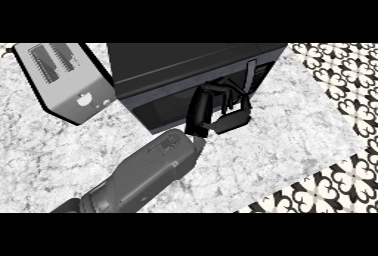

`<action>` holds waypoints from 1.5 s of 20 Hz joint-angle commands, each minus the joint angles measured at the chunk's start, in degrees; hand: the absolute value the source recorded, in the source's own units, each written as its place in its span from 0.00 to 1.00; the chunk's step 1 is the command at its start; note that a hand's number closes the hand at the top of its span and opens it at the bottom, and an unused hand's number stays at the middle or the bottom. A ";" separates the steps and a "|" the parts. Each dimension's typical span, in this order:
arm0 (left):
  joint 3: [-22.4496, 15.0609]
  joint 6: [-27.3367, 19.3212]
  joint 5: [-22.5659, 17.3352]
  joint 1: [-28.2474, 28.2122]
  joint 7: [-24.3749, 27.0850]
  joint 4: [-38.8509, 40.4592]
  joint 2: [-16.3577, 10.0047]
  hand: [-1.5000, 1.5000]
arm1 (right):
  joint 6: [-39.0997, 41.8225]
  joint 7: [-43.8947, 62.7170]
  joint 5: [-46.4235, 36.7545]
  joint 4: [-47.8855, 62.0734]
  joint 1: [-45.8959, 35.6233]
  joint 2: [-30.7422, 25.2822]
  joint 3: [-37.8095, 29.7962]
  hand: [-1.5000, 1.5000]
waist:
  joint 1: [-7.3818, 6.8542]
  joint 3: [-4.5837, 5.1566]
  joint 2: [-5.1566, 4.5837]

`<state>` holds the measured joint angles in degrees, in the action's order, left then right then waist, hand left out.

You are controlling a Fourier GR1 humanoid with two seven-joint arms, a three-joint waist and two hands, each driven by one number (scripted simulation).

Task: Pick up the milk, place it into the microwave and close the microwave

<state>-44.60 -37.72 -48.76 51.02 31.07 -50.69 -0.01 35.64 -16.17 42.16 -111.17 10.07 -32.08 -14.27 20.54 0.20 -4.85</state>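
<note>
Reaches toward one o'clock with the black left hand [221, 112], up against the front of the boxy black microwave [184, 65]. Cannot tell whether open or gripping (dark on dark). Shows no milk carton; likely hidden inside, farther toward twelve o'clock

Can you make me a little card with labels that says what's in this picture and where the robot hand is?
place: grey speckled counter
big black box: microwave, at the back in the middle
door: looks shut, though the robot hand hides part of it
silver thing: toaster, left of the microwave
robot hand: black, up against the microwave's front
arm: grey, coming in from the lower left
milk: not in sight
other hand: not in sight
</note>
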 commanded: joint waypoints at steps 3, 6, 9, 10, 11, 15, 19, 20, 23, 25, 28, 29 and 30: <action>1.71 0.95 -2.30 3.62 0.79 4.66 0.01 1.00 | -0.20 1.10 1.96 -0.11 -0.38 -1.48 -0.91 0.00 | 0.94 -0.01 -0.57; 1.82 0.94 -3.31 3.43 1.78 4.95 0.01 1.00 | 0.25 1.75 3.14 -0.14 -0.40 -2.73 -1.53 0.00 | 1.11 0.02 -0.51; 1.33 1.42 -3.90 2.98 2.55 5.87 0.01 1.00 | -0.45 2.15 3.85 -0.19 -0.63 -2.82 -1.71 0.00 | 1.00 0.00 -0.83; 0.92 1.60 -3.95 3.29 2.99 5.56 0.01 1.00 | -0.56 2.14 4.84 -0.13 -1.60 -3.08 -1.86 0.00 | 0.60 0.01 -0.92; 1.24 1.41 -4.43 4.10 2.90 5.50 0.01 1.00 | -0.66 2.48 4.61 -0.27 -1.65 -3.30 -1.67 0.00 | 0.43 0.00 -0.77; 0.36 1.78 -5.24 3.96 3.69 6.22 0.01 1.00 | 0.22 2.97 6.49 -0.37 -1.69 -4.11 -1.56 0.00 | 0.53 -0.10 -0.74; 0.02 1.41 -5.85 3.93 5.19 6.69 0.01 1.00 | 1.78 3.51 8.56 -0.90 -1.92 -5.32 -1.04 0.00 | 0.63 -0.11 -0.81; 0.08 1.52 -6.17 4.05 5.31 6.62 0.01 1.00 | 2.56 3.60 8.66 -1.33 -2.04 -5.88 -0.93 0.00 | 1.09 -0.09 -0.94; -0.17 1.70 -7.22 4.32 5.67 6.61 0.01 1.00 | 2.96 4.11 9.85 -0.91 -2.05 -6.41 -0.58 0.00 | 0.89 -0.13 -1.00; -0.24 1.90 -7.67 4.63 5.87 6.91 0.01 1.00 | 3.20 4.47 10.57 -0.45 -1.74 -6.89 -0.71 0.00 | 0.94 -0.16 -0.97; -0.71 1.83 -7.98 4.72 6.48 7.52 0.01 1.00 | 3.09 4.70 11.31 -0.69 -2.25 -7.46 -0.93 0.00 | 0.85 -0.15 -1.06; -0.71 2.06 -8.14 5.25 6.49 7.58 0.01 1.00 | 3.05 4.93 12.03 -0.52 -2.24 -7.98 -1.33 0.00 | 0.59 -0.13 -0.71; -0.91 1.93 -8.22 5.01 7.06 7.68 0.01 1.00 | 3.42 5.27 11.62 -0.72 -1.97 -8.01 -0.61 0.00 | 0.80 -0.14 -1.04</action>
<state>-47.19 -37.21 -55.70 52.48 39.45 -47.89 0.01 38.62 -11.50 53.03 -111.84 8.08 -39.33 -15.15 20.87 0.00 -4.95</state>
